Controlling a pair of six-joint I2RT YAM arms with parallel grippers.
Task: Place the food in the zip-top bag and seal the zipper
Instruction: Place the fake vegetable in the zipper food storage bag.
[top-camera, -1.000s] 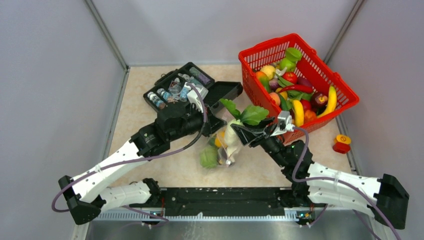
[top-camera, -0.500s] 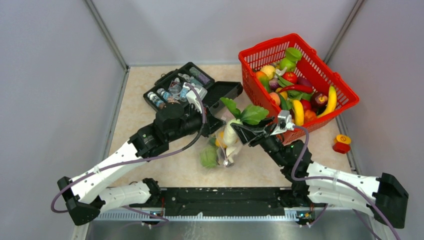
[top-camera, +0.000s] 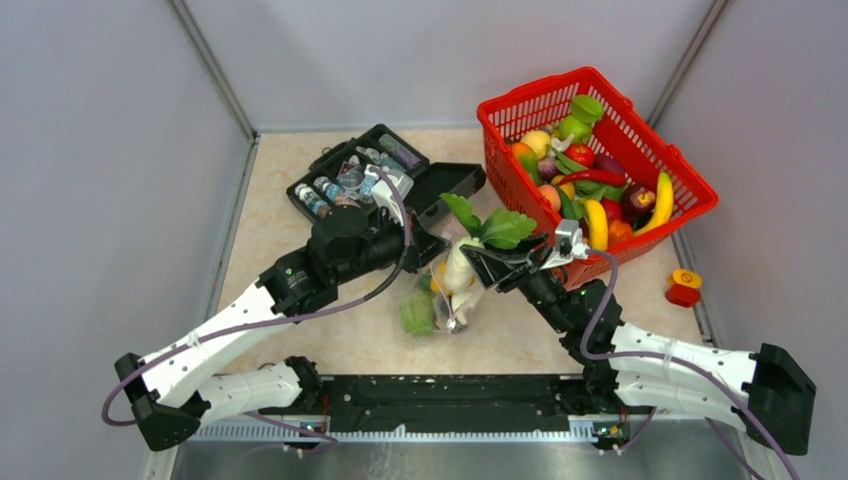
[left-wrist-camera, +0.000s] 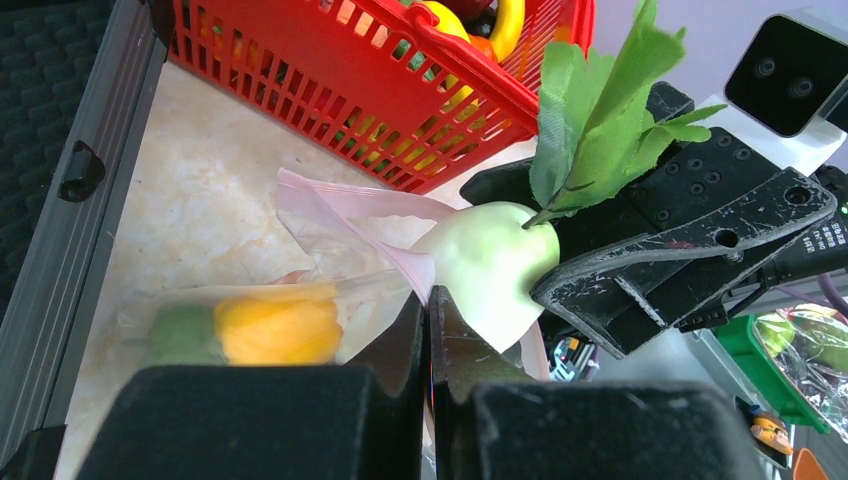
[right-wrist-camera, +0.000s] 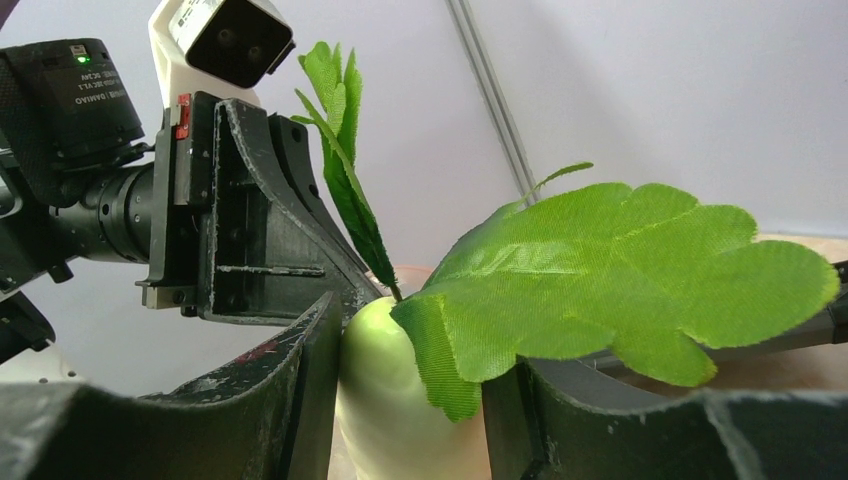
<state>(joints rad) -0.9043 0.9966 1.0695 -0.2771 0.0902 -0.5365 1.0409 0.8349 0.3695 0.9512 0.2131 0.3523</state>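
The clear zip-top bag (top-camera: 432, 300) lies mid-table with a green fruit (top-camera: 417, 317) and a yellow fruit (left-wrist-camera: 275, 330) inside. My left gripper (top-camera: 428, 254) is shut on the bag's pinkish zipper edge (left-wrist-camera: 405, 258) and holds the mouth up. My right gripper (top-camera: 478, 268) is shut on the leafy white radish (top-camera: 460, 266), whose white body (right-wrist-camera: 385, 400) sits between the fingers at the bag's mouth, leaves (right-wrist-camera: 610, 270) pointing up. In the left wrist view the radish (left-wrist-camera: 485, 265) is right beside my closed jaws.
A red mesh basket (top-camera: 690, 195) full of toy fruit stands at the back right. An open black case (top-camera: 450, 185) with small bottles lies at the back left, behind my left gripper. A red and yellow toy (top-camera: 684, 287) lies at the right wall.
The right gripper has held the radish still at the bag's mouth. The left gripper has stayed still while holding the bag edge.
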